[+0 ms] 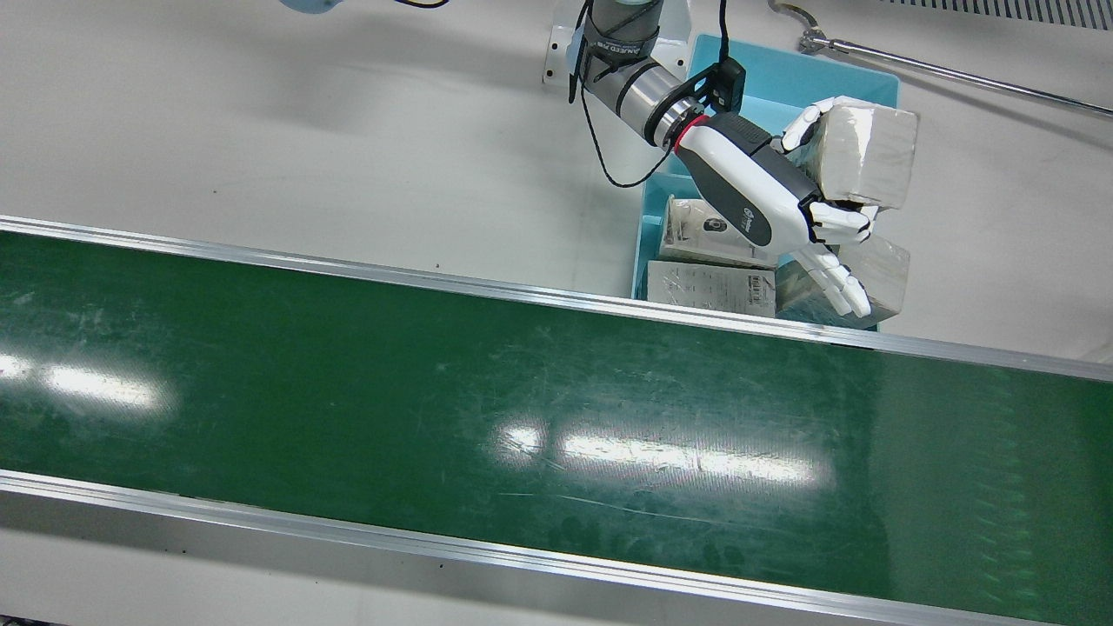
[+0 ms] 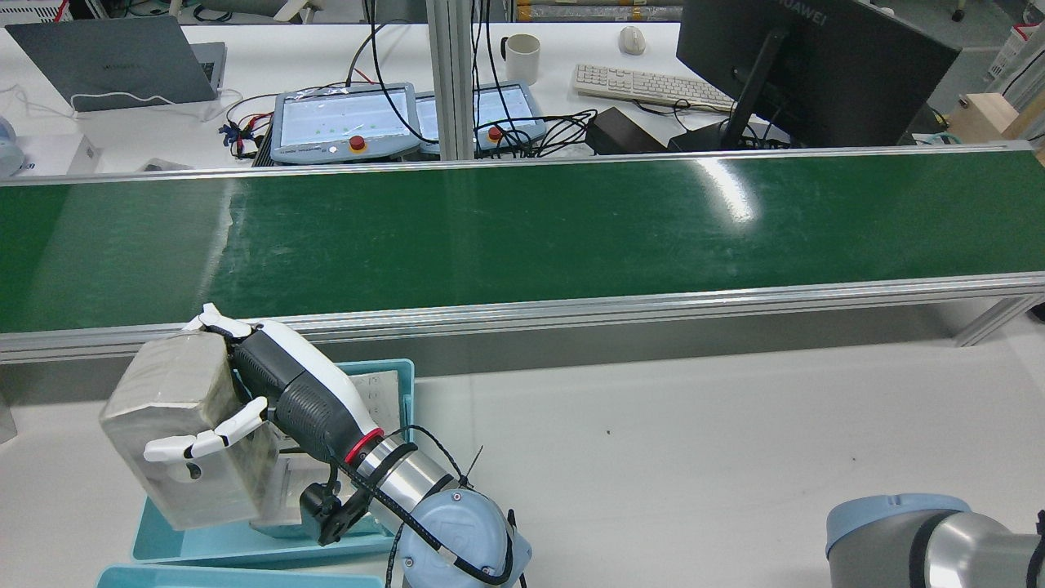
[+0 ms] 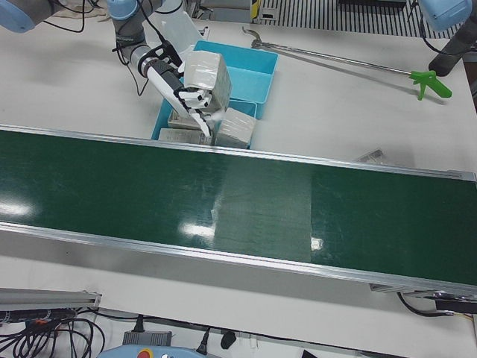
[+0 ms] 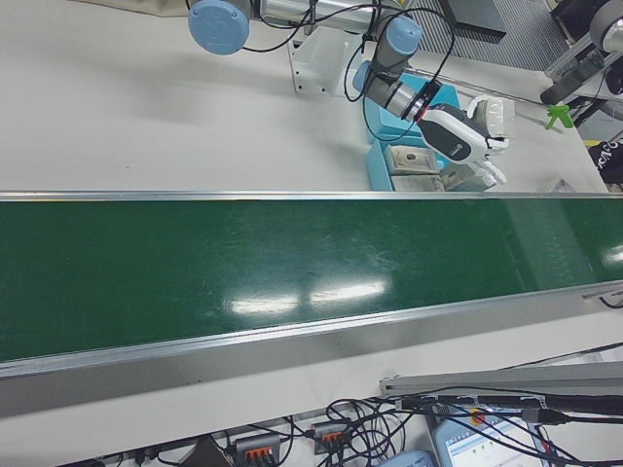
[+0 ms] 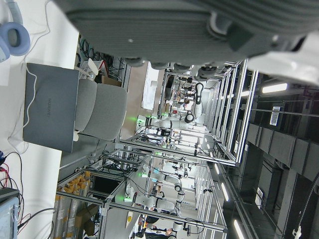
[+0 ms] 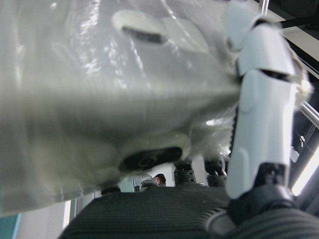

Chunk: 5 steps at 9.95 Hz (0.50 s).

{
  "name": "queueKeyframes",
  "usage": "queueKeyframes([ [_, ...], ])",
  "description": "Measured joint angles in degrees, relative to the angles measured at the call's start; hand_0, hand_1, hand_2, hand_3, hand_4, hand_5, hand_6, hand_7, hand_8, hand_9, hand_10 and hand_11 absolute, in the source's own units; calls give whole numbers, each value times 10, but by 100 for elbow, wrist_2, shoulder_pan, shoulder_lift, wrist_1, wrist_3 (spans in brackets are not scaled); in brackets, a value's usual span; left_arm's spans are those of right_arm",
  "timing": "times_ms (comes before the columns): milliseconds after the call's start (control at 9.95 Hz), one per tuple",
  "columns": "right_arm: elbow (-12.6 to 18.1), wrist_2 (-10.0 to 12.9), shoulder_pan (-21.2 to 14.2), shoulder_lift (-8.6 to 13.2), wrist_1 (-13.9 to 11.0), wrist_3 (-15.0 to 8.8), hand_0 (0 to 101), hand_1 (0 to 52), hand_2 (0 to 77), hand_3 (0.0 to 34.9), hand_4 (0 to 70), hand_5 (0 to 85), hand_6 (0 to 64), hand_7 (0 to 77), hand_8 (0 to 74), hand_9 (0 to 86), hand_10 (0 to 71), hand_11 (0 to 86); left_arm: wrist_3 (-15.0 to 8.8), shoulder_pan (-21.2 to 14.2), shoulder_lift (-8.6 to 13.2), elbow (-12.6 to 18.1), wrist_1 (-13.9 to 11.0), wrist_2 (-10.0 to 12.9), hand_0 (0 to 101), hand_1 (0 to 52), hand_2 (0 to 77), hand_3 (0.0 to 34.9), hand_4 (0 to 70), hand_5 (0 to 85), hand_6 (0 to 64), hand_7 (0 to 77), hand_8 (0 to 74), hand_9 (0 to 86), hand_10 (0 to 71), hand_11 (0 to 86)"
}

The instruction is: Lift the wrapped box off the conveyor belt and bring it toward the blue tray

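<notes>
The right hand (image 1: 787, 193) is clamped on the box (image 1: 863, 149), with fingers (image 1: 839, 222) wrapped over its near face and another hooked on its far edge. The box is off the belt (image 1: 435, 391), held in the air and tilted above the tray (image 1: 783, 74), overhanging the tray's right wall in the front view. The tray sits on the tabletop (image 1: 261, 130) just beyond the belt's far rail. Other wrapped packs (image 1: 709, 287) lie at its near end, below the hand. None of the left arm shows in the rear view.
</notes>
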Motion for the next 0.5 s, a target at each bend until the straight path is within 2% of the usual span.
queueKeyframes([
  [101, 122, -28, 10, -145, -13, 33, 467, 284, 207, 198, 0, 0, 114, 5, 0, 16, 0, 5, 0, 0, 0, 0, 0, 0, 0, 0, 11, 0, 0, 5, 0, 5, 5, 0, 5, 0],
  [201, 329, -40, 32, -344, -29, 60, 467, 284, 207, 198, 0, 0, 114, 5, 0, 16, 0, 5, 0, 0, 0, 0, 0, 0, 0, 0, 11, 0, 0, 5, 0, 5, 5, 0, 5, 0],
  [302, 559, -49, 90, -547, -75, 80, 466, 27, 55, 267, 115, 71, 27, 93, 22, 27, 0, 5, 0, 0, 0, 0, 0, 0, 0, 0, 5, 0, 0, 11, 0, 5, 5, 0, 0, 5],
  [402, 710, -55, 144, -665, -145, 122, 466, 27, 55, 267, 115, 71, 27, 93, 22, 27, 0, 5, 0, 0, 0, 0, 0, 0, 0, 0, 11, 0, 0, 11, 0, 5, 5, 0, 0, 0],
  [503, 824, -59, 194, -725, -207, 178, 467, 131, 16, 296, 115, 180, 33, 218, 38, 22, 0, 5, 0, 0, 0, 0, 0, 0, 0, 0, 11, 0, 0, 11, 0, 5, 5, 0, 5, 0],
])
